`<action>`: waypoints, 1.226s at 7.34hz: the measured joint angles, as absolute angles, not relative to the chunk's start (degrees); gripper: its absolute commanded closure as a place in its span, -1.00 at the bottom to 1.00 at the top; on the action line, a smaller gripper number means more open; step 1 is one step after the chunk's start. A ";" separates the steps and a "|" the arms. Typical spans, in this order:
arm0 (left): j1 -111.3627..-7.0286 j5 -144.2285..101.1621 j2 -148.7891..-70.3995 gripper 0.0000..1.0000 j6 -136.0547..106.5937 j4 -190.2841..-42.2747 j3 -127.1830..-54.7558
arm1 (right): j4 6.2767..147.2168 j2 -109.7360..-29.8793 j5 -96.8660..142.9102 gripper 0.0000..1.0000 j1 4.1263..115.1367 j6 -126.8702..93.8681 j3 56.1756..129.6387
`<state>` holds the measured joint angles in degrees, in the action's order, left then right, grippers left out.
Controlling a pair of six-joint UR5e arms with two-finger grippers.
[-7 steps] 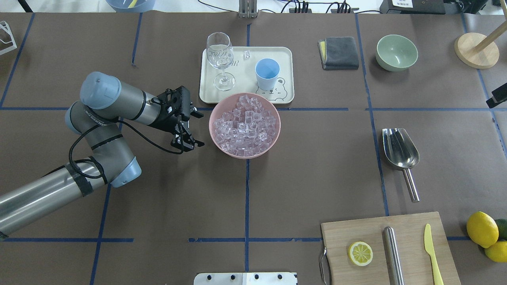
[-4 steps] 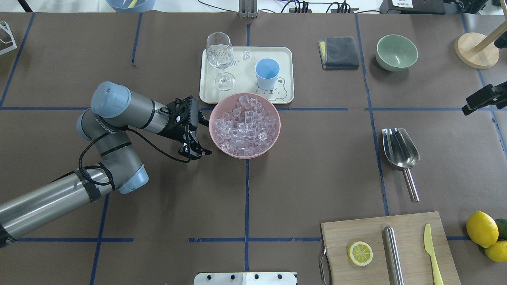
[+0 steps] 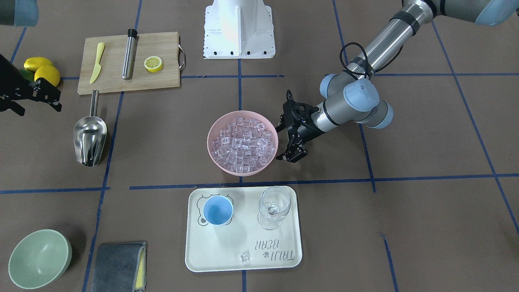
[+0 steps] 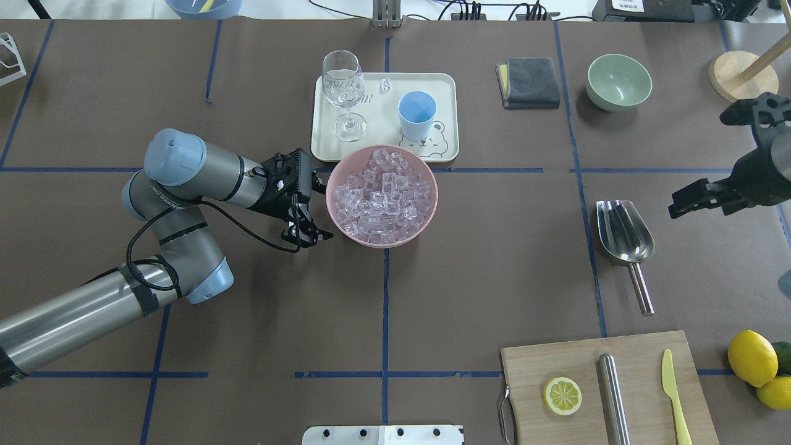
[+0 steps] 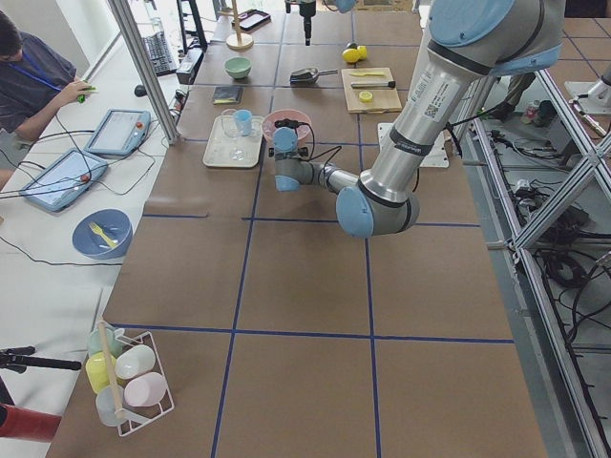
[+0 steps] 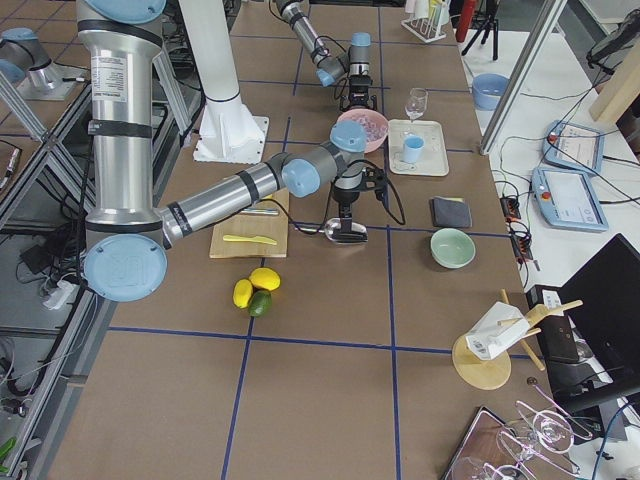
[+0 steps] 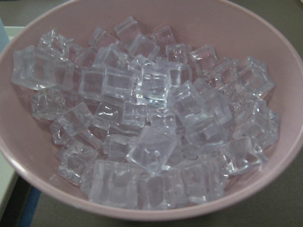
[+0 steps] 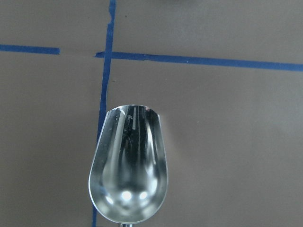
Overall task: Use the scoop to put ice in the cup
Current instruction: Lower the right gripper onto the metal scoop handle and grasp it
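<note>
Since a second ago our right gripper [image 4: 696, 164], fingers spread and empty, has swung in toward the scoop [image 4: 624, 232], lying flat on the table [image 4: 494, 278] just to its left, handle pointing back at us, far from our left gripper [image 4: 322, 210].

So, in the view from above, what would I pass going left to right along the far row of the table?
wine glass → loose ice cube → cup → grey cloth → green bowl → wooden stand
</note>
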<state>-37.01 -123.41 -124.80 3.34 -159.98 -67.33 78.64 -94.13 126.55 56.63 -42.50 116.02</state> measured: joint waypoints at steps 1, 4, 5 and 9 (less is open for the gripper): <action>-37.00 -123.35 -124.80 -0.98 3.34 -160.02 -67.33 | 73.45 -96.25 125.27 -1.00 53.16 -48.44 115.88; -37.01 -123.31 -124.80 -0.98 3.34 -160.02 -67.32 | 69.85 -97.68 118.74 -0.80 43.46 -56.85 115.21; -37.05 -123.31 -124.80 -0.98 3.34 -160.04 -67.33 | 69.64 -97.61 118.13 -0.69 41.55 -57.32 114.37; -37.06 -123.31 -124.88 -0.98 3.34 -160.15 -67.40 | 69.43 -96.27 116.55 0.99 36.77 -57.64 110.96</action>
<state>-37.06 -123.31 -124.88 3.34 -160.15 -67.40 69.43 -96.27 116.55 36.77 -57.64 110.96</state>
